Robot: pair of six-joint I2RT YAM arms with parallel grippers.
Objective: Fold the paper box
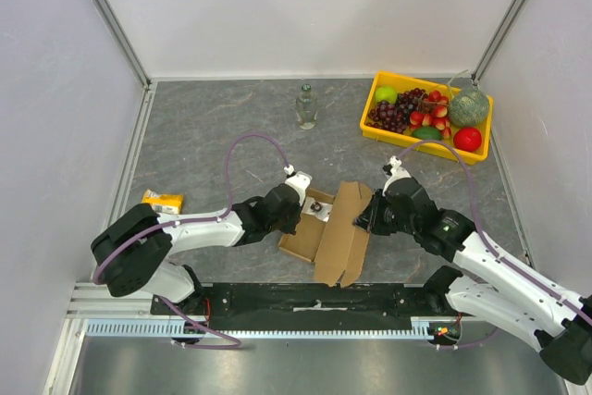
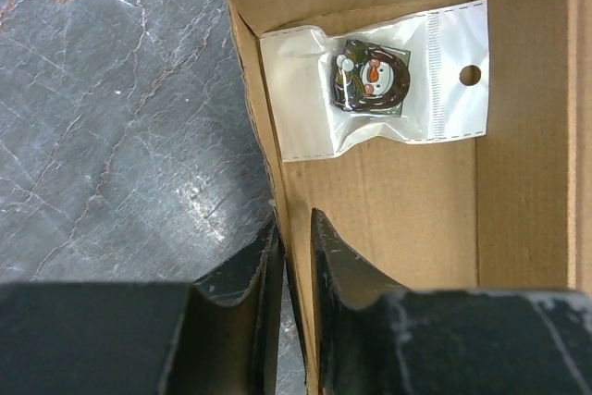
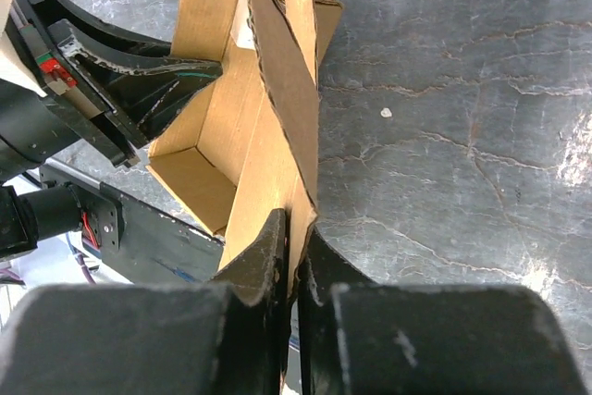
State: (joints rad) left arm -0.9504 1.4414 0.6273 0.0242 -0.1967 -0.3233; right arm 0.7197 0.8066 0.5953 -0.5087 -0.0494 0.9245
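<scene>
On opposite paper box (image 1: 340,228) edges, left claw (image 2: 294,252) and right claw (image 3: 294,233) clamp.

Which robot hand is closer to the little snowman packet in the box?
Left. The left gripper straddles a side wall of the paper box, with the snowman packet just ahead of it inside. The right gripper pinches the raised flap on the opposite side.
</scene>
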